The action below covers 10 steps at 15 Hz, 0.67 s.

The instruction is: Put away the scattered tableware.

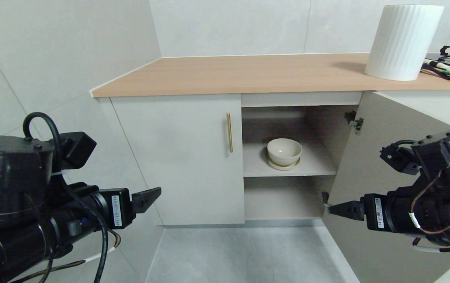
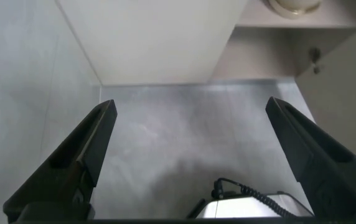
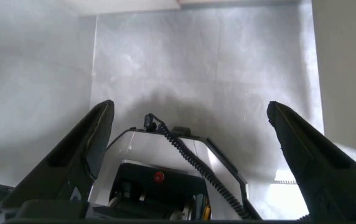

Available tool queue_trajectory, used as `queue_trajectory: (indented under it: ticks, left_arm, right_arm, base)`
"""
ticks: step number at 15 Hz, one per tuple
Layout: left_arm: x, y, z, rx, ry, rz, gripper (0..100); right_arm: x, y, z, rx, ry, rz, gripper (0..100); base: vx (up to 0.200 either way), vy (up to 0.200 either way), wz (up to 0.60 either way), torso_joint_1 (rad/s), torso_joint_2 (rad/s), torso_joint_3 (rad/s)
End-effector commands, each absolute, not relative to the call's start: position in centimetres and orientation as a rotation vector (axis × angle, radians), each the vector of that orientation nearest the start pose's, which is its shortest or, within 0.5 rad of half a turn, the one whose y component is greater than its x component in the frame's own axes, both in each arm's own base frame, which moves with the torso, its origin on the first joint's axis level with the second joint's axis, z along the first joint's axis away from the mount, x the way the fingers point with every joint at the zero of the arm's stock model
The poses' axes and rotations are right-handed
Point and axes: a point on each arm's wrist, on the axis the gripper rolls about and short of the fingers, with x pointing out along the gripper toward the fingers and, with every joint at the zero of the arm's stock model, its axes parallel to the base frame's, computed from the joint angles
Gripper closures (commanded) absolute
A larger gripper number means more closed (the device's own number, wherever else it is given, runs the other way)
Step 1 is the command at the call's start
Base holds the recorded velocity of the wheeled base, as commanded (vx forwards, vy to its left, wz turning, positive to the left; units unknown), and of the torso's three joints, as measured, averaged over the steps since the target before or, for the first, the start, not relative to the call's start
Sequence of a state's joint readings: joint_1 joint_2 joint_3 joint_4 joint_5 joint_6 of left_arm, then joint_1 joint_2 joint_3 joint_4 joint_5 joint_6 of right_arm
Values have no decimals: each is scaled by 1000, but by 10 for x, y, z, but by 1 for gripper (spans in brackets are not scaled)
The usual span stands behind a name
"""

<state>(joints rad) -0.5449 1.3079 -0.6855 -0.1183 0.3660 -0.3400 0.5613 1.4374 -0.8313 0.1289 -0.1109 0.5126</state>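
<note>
The cream bowl (image 1: 284, 151) is sitting on a saucer (image 1: 283, 165) inside the cabinet (image 1: 177, 157) while the left gripper (image 1: 155, 195) and right gripper (image 1: 333, 207), fingers spread, are hovering outside it, the right likely needing to push the open door (image 1: 382, 157) squarely shut.

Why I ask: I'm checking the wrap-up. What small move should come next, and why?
Probably bring the right gripper to the open door and swing it shut. The bowl already sits on a plate on the shelf, the left gripper and the right are open and empty, and the right one is beside the door's lower hinge.
</note>
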Motion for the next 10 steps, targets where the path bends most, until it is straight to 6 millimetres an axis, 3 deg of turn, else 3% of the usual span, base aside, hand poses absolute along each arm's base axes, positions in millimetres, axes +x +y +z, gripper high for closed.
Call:
queue_trajectory:
  ticks: [1, 3, 6, 10]
  left_arm:
    - [173, -95, 200, -109, 480, -94, 0]
    - [173, -95, 200, -110, 479, -94, 0]
    - [173, -95, 199, -106, 483, -94, 0]
    - [173, -95, 195, -96, 496, -92, 0]
  right_arm:
    - [190, 117, 191, 239, 787, 239, 0]
    - [190, 117, 191, 239, 787, 239, 0]
    - [187, 115, 194, 243, 773, 240, 0]
    - [169, 103, 206, 257, 714, 265, 0]
  base:
    - [-200, 0, 0, 2, 2, 2]
    - [-200, 0, 0, 5, 2, 0]
    - [0, 0, 0, 0, 0, 0]
    - [0, 0, 0, 0, 0, 0]
